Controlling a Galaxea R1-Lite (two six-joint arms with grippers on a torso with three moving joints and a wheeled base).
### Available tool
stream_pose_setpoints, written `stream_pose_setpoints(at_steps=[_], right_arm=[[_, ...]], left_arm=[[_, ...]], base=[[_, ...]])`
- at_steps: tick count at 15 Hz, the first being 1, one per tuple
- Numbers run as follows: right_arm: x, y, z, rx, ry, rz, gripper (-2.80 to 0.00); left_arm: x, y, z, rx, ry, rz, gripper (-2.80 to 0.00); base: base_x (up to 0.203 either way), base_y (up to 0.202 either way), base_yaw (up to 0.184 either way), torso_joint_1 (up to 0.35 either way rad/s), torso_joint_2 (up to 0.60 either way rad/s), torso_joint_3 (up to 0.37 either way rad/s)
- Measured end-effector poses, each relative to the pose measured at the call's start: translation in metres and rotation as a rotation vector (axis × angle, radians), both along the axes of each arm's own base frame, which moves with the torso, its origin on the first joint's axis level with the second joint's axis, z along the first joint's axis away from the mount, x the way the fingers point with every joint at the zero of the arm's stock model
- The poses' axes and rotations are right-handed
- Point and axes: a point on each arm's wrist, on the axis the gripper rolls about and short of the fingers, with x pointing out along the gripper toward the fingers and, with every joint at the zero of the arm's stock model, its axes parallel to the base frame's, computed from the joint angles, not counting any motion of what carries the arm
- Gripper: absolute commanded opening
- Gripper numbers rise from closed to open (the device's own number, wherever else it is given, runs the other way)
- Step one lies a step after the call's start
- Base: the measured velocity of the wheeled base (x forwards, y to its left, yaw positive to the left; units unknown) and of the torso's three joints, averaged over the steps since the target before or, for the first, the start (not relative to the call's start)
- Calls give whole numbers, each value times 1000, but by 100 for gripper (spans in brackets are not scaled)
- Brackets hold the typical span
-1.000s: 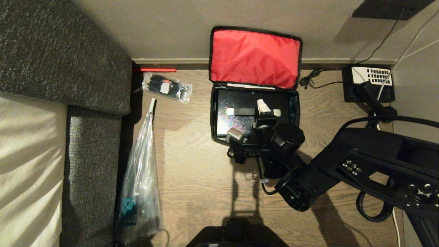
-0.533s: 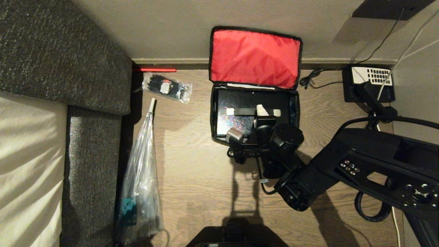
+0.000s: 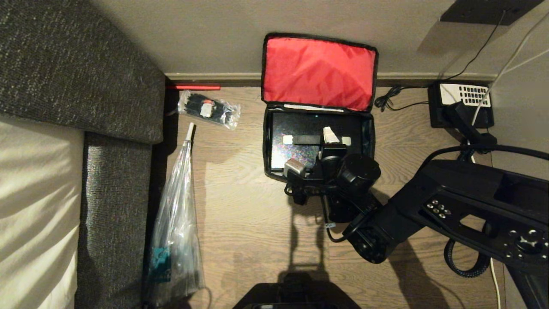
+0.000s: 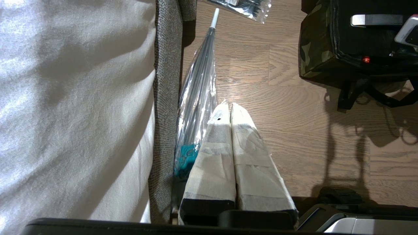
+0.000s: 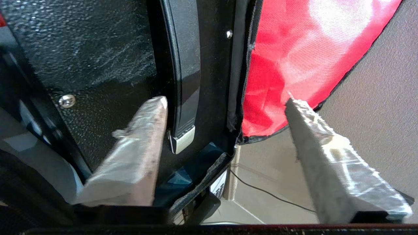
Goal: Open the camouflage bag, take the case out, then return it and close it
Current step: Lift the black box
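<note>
The camouflage bag (image 3: pixel 266 146) lies open on the wood floor, its red-lined lid (image 3: pixel 317 73) leaning back on the wall. The black case (image 3: pixel 296 124) lies inside it, handle strip (image 3: pixel 306 139) facing up. My right gripper (image 3: pixel 330 135) hangs over the right end of that strip. In the right wrist view the right gripper (image 5: pixel 227 101) is open: one finger (image 5: pixel 140 140) stands beside the handle strip (image 5: pixel 186 65), the other is far off before the red lid (image 5: pixel 294 49). Nothing is held. My left gripper (image 4: pixel 230 106) is shut and empty, parked high over the floor, out of the head view.
A grey sofa (image 3: pixel 85 86) fills the left side. Beside it lie a long clear plastic bag (image 3: pixel 176 223) and a small clear bag of black parts (image 3: pixel 209 109). A black telephone (image 3: pixel 461 105) and cables (image 3: pixel 388 102) sit right of the bag by the wall.
The right gripper's visible finger has wavered slightly over the handle strip. Bag, case and left arm are as before.
</note>
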Motion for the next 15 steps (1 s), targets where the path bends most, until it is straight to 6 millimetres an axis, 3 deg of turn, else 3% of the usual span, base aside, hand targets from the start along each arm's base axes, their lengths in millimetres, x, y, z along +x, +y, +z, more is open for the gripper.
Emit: stream_pose_setpoints(at_steps=[1,12,13,15], right_arm=[[0,0,1,-4,-3,4,-280],[0,-1,0,1,2,2,-280],[0,-1,0,-2,1,1,0],[0,-1,0,-3,0,1,0]], left_arm=[[0,0,0,-1,0,0,-280],[0,0,0,0,0,0,-280],[0,0,0,0,0,0,-280],[0,0,0,0,0,0,-280]], base=[[0,0,0,0,0,0],[0,0,0,0,0,0],[0,0,0,0,0,0],[0,0,0,0,0,0]])
